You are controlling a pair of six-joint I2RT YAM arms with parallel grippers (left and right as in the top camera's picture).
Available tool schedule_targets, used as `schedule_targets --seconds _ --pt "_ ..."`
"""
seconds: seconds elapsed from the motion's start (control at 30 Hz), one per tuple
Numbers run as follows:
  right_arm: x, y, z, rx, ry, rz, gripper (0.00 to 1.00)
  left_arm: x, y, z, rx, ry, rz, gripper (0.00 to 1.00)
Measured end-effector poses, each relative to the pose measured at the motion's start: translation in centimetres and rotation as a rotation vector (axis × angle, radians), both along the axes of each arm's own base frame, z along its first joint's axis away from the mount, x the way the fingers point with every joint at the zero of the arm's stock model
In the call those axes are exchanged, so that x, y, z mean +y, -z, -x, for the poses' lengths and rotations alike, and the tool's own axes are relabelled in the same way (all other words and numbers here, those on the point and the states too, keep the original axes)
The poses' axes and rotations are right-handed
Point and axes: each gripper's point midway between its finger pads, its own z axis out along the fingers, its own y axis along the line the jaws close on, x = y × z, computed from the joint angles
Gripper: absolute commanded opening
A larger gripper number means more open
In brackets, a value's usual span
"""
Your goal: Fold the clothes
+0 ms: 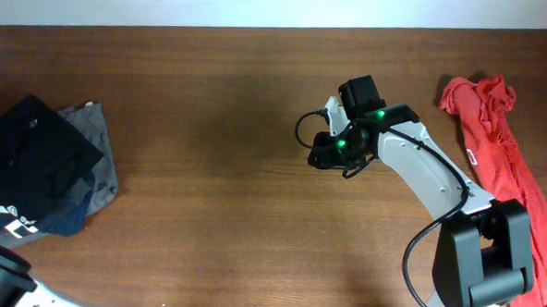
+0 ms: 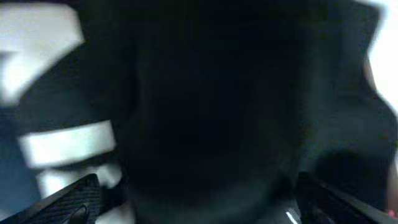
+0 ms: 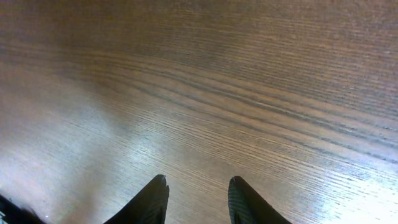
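Jaws on the left arm first: spread wide, dark fingertips (image 2: 71, 200) sitting in the bottom corners of the wrist view, clamped on nothing discernible; pushed right up against the large black fabric garment (image 2: 211, 112), blurred and filling almost the whole view. Jaws on the right arm: partly apart, black fingertips (image 3: 152, 200) empty, hovering over the bare brown wooden desk (image 3: 236, 87) near its middle, well apart from any cloth.

Outward from there: black garment bunched at the far left edge of the desk, lying on a crumpled grey cloth (image 1: 98, 141), with a strip of blue fabric (image 1: 65, 220) showing under its lower side; long rumpled red garment (image 1: 500, 150) strung along the far right edge, beside the right arm's base.

Likely trouble, judged from this alone: backing the jaws on the left arm out with a tip caught in a fold, dragging the black garment off the heap or undoing its shape; closing blind instead and pinching black and grey layers together, for want of any visible hem; nudging the heap over the desk's edge, given so little margin there; reaching for the red garment so near the arm's own base, cramped, with a poor grip and a twisted lift.
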Motion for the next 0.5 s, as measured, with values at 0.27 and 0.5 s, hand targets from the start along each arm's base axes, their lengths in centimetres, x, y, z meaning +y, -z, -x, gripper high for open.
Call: schedule_targets --seconds 0.27,0.5 --pt "-0.2 -2.8 -1.2 -0.101 -0.019 -0.018 0.37 -3.8 -14.7 0.7 -0.206 0.048 -0.334 0.99" --pt "-1.7 -12.7 -3.8 -0.402 -0.037 -0.042 0.46 -20.1 -22.0 -4.4 -0.462 0.564 -0.495 0.89"
